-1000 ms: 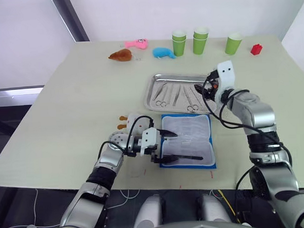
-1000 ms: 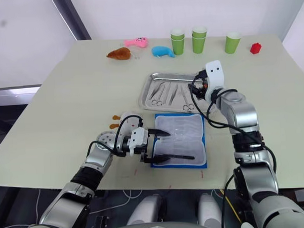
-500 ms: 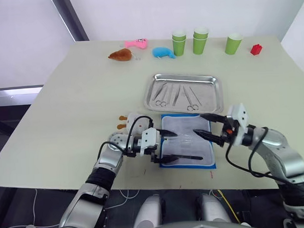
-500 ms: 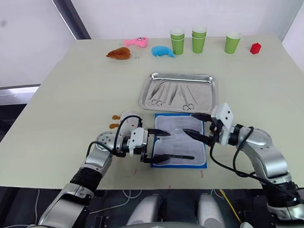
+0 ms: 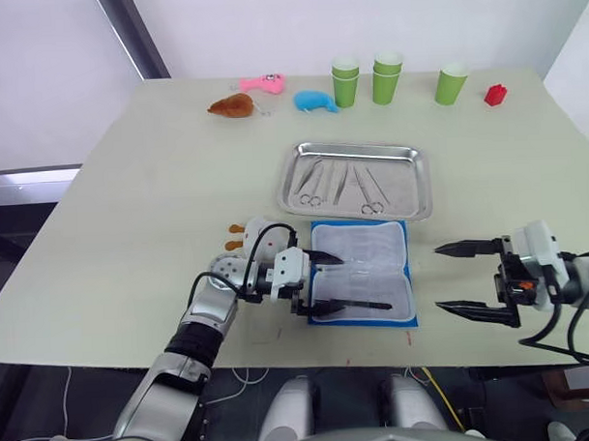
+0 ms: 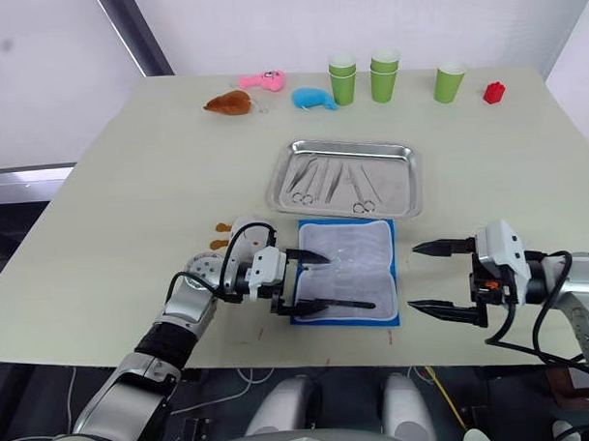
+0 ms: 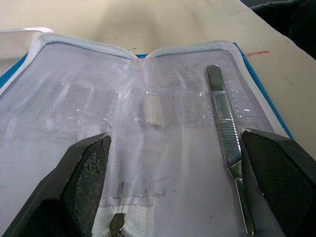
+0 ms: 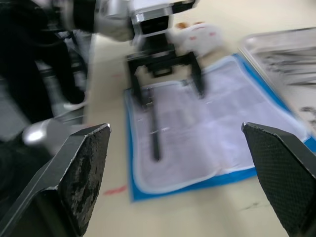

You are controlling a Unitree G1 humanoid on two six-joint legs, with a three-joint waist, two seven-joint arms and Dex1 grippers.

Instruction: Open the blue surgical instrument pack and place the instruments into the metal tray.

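Blue surgical instrument pack (image 5: 362, 270) lay open (one scalpel handle (image 7: 224, 129) left inside), left gripper (image 5: 335, 282) spread wide over it, right gripper (image 5: 466, 280) wide open, empty, beside pack, metal tray (image 5: 410, 190) held instruments (image 5: 340, 184).

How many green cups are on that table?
3 spots: two stacks side by side at the table's far edge and a single cup to their right. Each stack shows a second rim, so 5 cups, perhaps more nested.

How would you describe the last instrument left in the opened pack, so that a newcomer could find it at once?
Start at the metal tray in the middle of the table; just nearer the robot lies the open blue surgical instrument pack. On its pale lining, between the left hand's fingers, lies a slim steel tool with a ribbed grip and no ring handles.
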